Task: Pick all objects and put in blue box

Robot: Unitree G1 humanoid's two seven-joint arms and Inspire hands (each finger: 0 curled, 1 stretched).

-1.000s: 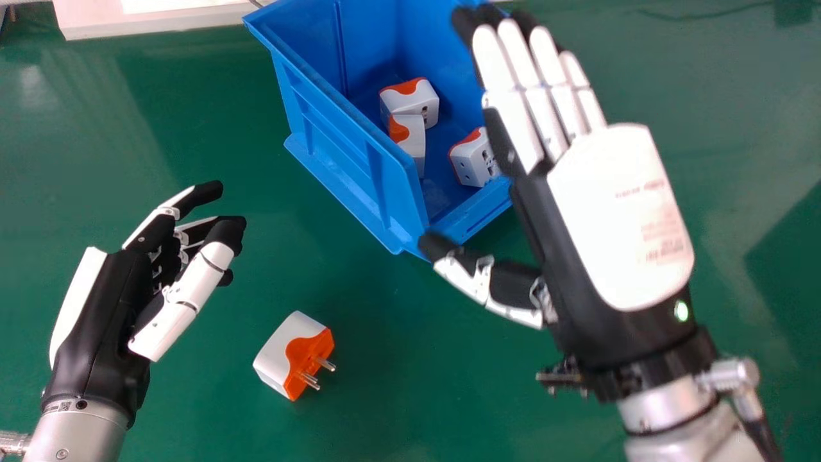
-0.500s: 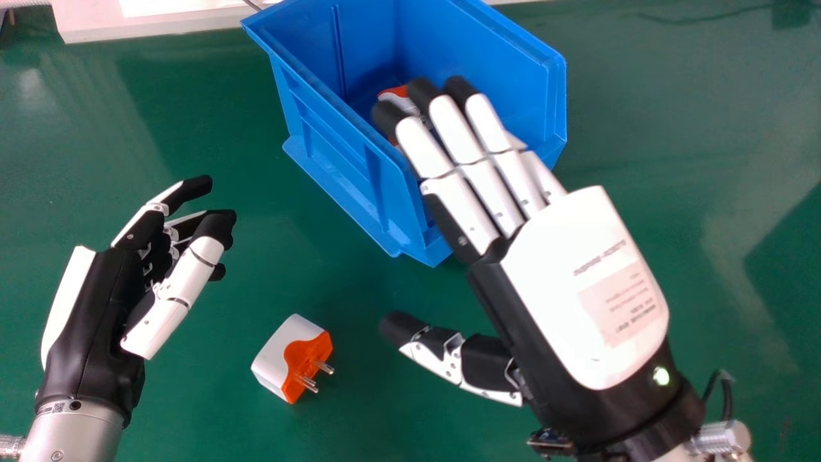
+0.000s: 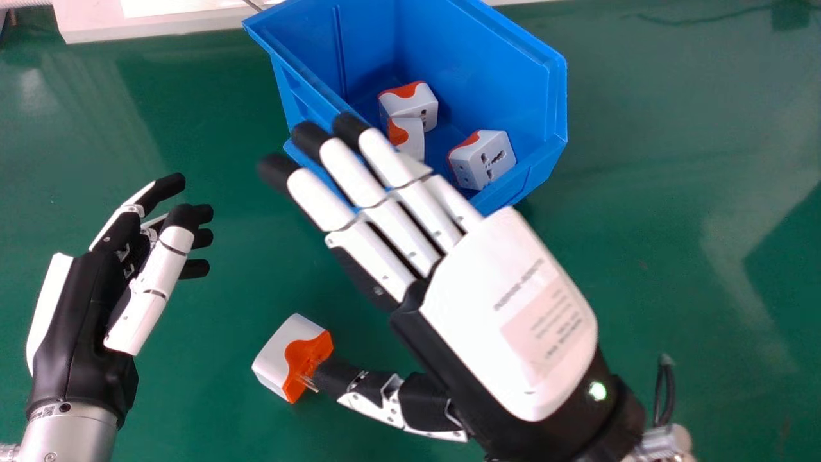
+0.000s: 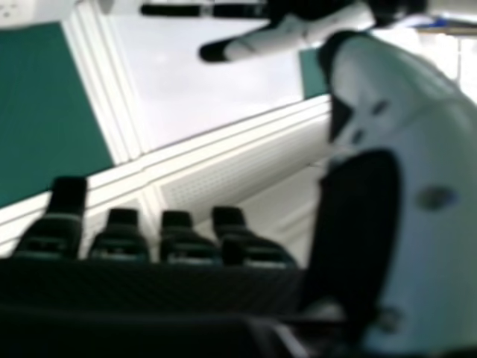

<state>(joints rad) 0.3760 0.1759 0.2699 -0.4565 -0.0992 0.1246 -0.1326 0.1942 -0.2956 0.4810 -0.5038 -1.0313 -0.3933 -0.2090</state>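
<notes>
Head view | adapter (image 3: 277,357) | lower in view than fingers (image 3: 321,200) of right hand (image 3: 507,314)

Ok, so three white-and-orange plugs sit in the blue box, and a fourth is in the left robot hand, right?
Not quite. The fourth plug isn't in the left robot hand; the head view shows it lying on the green table, by the thumb of the right robot hand. The three other plugs do sit in the blue box.

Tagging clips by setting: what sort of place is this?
Probably a lab or workshop test bench: a green tabletop, a blue plastic bin holding white-and-orange plug adapters, and a robot's right hand above it.
</notes>
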